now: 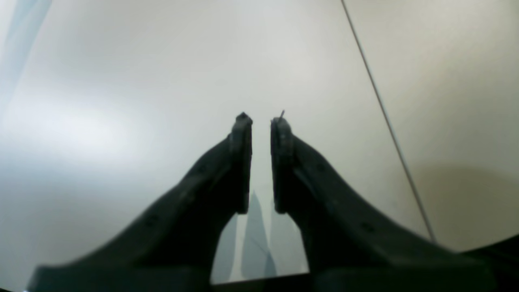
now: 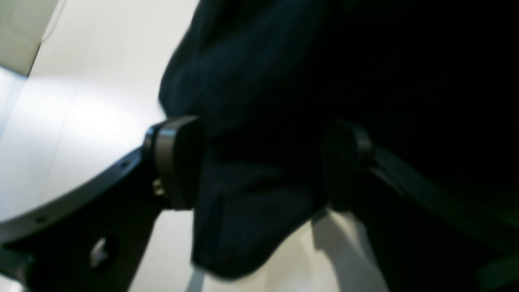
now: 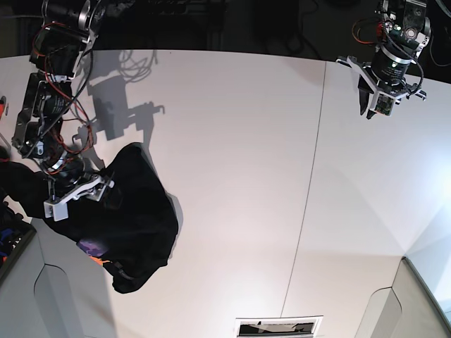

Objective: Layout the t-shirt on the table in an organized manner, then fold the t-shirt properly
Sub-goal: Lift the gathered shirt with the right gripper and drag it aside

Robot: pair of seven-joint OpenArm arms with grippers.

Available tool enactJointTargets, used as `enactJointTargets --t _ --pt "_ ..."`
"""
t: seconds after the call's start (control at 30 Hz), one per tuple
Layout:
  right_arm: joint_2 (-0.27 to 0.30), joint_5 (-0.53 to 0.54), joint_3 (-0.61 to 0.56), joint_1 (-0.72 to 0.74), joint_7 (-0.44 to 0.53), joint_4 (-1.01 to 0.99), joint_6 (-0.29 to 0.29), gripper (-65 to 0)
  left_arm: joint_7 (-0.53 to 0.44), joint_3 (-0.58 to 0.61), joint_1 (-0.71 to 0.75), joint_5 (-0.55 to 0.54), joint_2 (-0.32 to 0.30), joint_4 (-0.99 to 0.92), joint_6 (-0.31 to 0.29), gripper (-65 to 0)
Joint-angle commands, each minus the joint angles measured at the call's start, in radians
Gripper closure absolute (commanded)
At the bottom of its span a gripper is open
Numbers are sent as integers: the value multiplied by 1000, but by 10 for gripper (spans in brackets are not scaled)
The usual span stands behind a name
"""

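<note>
The black t-shirt (image 3: 137,218) lies crumpled in a heap at the left side of the white table (image 3: 246,141). A bit of its purple and orange print (image 3: 93,248) shows at the lower left. My right gripper (image 3: 106,191) is at the heap's left edge. In the right wrist view the t-shirt (image 2: 243,81) shows through the wide empty gap between the right gripper's (image 2: 261,162) fingers and lies on the table (image 2: 81,101). My left gripper (image 3: 375,105) hovers far off at the back right. In the left wrist view it (image 1: 261,121) is empty, jaws almost together.
A thin dark seam (image 3: 310,190) runs across the table right of the middle; it also shows in the left wrist view (image 1: 385,117). Cables (image 3: 134,63) lie at the back left. Coloured clutter (image 3: 7,236) sits off the table's left edge. A small slotted panel (image 3: 278,326) is at the front edge.
</note>
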Motion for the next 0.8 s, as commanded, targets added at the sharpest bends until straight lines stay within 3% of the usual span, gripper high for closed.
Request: enactJointTargets --t 0.0,0.17,0.33,0.57,0.63,0.73,0.77 --pt "-2 18 -10 6 13 18 14 -447 -19 -7 0 -2 -11 18 6 -123" --pt "-35 19 -58 -47 16 26 16 -447 -18 -7 0 -2 -11 18 6 -123" --pt "-61 -143 -67 -61 121 26 -17 -447 -18 -7 0 -2 -11 18 6 -123" --pt "-71 -191 -75 -60 155 24 -40 -426 -18 -7 0 -2 -11 18 7 -123" --pt "-72 -211 -95 -61 154 24 -40 -300 -18 -7 0 -2 -11 18 16 -123" --pt "-72 -222 -137 -60 155 24 -39 -17 -18 -7 0 -2 -11 18 50 -123" --pt "-72 -221 -153 -60 155 24 -39 0 -18 -7 0 -1 -11 18 63 -123"
